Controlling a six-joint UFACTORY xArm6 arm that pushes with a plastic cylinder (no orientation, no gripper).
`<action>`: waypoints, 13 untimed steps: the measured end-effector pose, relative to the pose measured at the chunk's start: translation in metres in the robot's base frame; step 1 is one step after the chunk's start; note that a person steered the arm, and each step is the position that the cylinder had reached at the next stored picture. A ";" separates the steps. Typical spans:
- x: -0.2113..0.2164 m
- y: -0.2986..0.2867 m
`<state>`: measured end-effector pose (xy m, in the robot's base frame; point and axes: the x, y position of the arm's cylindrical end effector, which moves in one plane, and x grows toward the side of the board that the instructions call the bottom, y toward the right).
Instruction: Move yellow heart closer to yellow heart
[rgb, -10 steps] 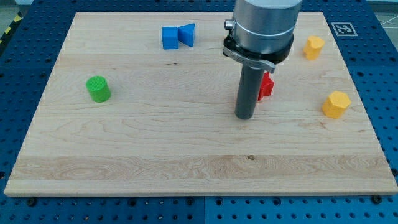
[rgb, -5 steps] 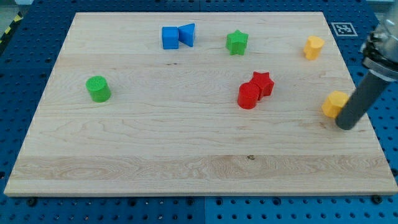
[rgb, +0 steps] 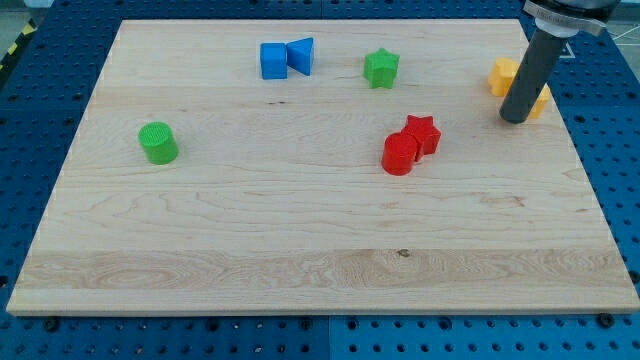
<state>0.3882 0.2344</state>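
Observation:
Two yellow blocks sit near the view's top right. One yellow block (rgb: 502, 76), possibly heart-shaped, lies just left of the rod. The other yellow block (rgb: 541, 101) shows only as a sliver at the rod's right edge; its shape is hidden. The dark rod comes down from the view's top right. My tip (rgb: 516, 119) rests on the board just below and between the two yellow blocks, close against both.
A green star (rgb: 380, 68), a blue cube (rgb: 273, 60) and a blue triangle (rgb: 301, 54) lie along the top. A red star (rgb: 422, 133) touches a red cylinder (rgb: 400, 154) mid-right. A green cylinder (rgb: 158, 142) sits at the left. The board's right edge (rgb: 575, 160) is near.
My tip swept from the board's middle to the right edge, then up toward the top. The lower yellow block moved up with it and now lies beside the upper yellow block.

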 end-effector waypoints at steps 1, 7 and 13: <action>0.003 0.000; -0.034 0.093; -0.008 0.043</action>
<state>0.3803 0.2770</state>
